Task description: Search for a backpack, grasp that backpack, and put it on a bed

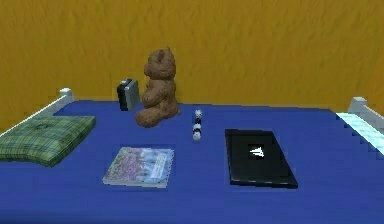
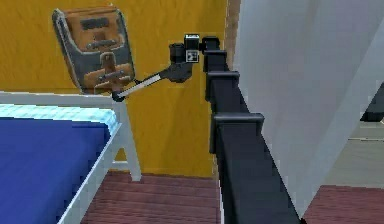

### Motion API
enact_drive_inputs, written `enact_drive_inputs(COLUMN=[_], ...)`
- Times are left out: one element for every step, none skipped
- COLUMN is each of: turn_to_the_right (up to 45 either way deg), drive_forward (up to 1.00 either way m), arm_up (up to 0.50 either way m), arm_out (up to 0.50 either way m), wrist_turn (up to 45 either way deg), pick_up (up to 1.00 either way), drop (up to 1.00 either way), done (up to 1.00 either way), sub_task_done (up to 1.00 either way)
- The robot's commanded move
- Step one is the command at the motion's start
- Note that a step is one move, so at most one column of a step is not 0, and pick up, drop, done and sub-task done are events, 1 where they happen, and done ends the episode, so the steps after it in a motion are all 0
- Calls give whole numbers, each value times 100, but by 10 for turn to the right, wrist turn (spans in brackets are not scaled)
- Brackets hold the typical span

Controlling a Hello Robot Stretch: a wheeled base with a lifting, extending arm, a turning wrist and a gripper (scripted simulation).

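Backpack (image 2: 95, 48), brown-orange with grey, hangs at the gripper (image 2: 120, 94) fingers, clear of everything, so the gripper holds it. It is up against the orange wall (image 2: 170, 130), above the bed (image 2: 102, 168) corner. Arm (image 2: 238, 140) extended. On the blue bedcover: teddy bear (image 1: 158, 88), laptop (image 1: 260, 157), book (image 1: 139, 166), green plaid pillow (image 1: 45, 137).

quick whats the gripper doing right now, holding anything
Gripper: holding the backpack, which hangs clear above the bed.
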Motion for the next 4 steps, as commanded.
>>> enact_drive_inputs(turn_to_the_right=[0, 0, 0, -390], drive_forward=[0, 0, 0, 0], arm_up=[0, 0, 0, 0], arm_out=[0, 0, -40, 0], wrist_turn=[-450, -210, 0, 0], pick_up=[0, 0, 0, 0], drop=[0, 0, 0, 0], done=[0, 0, 0, 0], sub_task_done=[0, 0, 0, 0])
